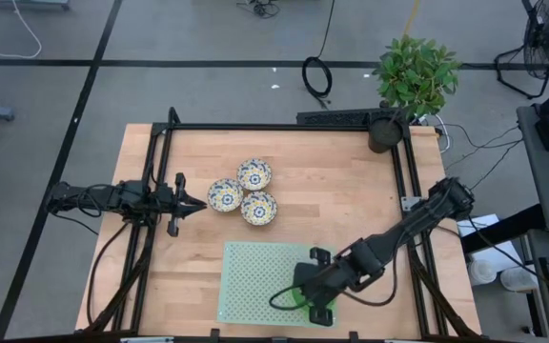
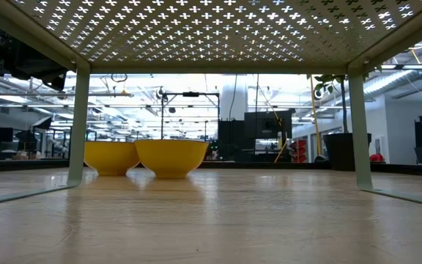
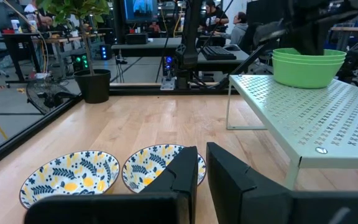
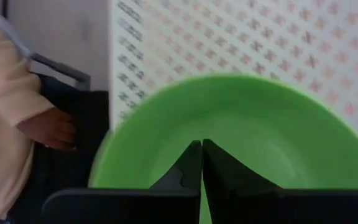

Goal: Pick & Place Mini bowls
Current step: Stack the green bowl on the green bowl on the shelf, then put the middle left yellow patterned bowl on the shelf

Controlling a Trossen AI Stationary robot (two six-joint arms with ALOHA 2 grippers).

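Note:
Three white floral mini bowls point(image 1: 245, 193) sit on their bases on the wooden table, and two of them point(image 3: 114, 171) show in the left wrist view. In the low view their outsides point(image 2: 171, 158) look yellow. The green mini bowls point(image 3: 308, 67) are stacked near a corner of the pale-green perforated stand point(image 1: 260, 281). My right gripper point(image 4: 201, 143) is shut and points down into the top green bowl point(image 4: 241, 124). My left gripper point(image 3: 202, 152) is shut and waits level just left of the floral bowls. My right gripper comes from above with its shut fingers point(image 4: 188, 163) inside the mouth of the top green bowl. I cannot tell whether the fingers touch the bowl's inner face. The stack stands upright on the perforated stand.
The perforated stand rests on thin legs point(image 2: 79, 125) above the table's near middle. A potted plant point(image 1: 389, 129) stands at the far right corner. A person's hand and cream sleeve point(image 4: 48, 127) show beyond the near edge. Bare wood lies right of the floral bowls.

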